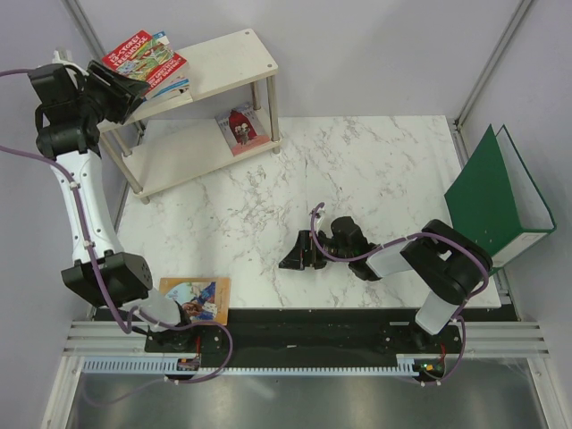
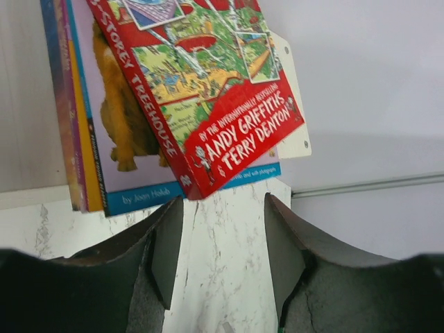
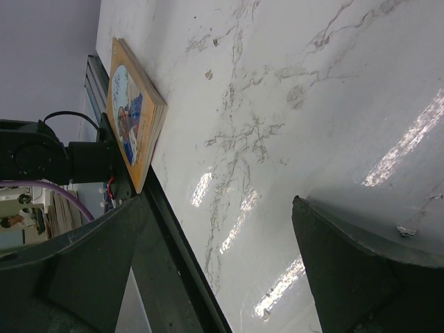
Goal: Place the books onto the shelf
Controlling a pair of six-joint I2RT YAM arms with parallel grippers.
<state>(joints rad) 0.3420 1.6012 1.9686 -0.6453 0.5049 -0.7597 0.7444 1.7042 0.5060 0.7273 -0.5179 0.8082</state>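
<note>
1. Books: one red book [image 1: 143,56] [image 2: 208,90] lies askew on top of a pile, directly ahead of the left gripper [image 1: 130,94] [image 2: 222,201]. A dog-cover book [image 2: 125,139] sits under it, with more spines on that gripper's left. At least three are in the pile; I cannot tell the exact count.
2. One more book [image 1: 241,128] is on the lower board, below and to the right of the left gripper.
3. One orange book [image 1: 195,299] [image 3: 135,118] lies flat on the table [image 1: 375,170], ahead of the right gripper [image 1: 293,255] [image 3: 220,201] and well apart from it, at the table edge by the left arm's base.
4. One shelf [image 1: 237,58] with two boards; the pile is at the left end of the top board, overhanging its edge.
5. Left arm: raised from its base, wrist up at the shelf's left end, fingers pointed at the pile. The jaws stand apart with only bare marble between them, and the red book's corner is just past the fingertips.
6. Right arm: folded low, gripper down at the table and pointing left, jaws wide apart, holding nothing.
7. One green binder [image 1: 492,192] stands behind the right gripper at the table's right edge. The table between the right gripper and the orange book is bare.
</note>
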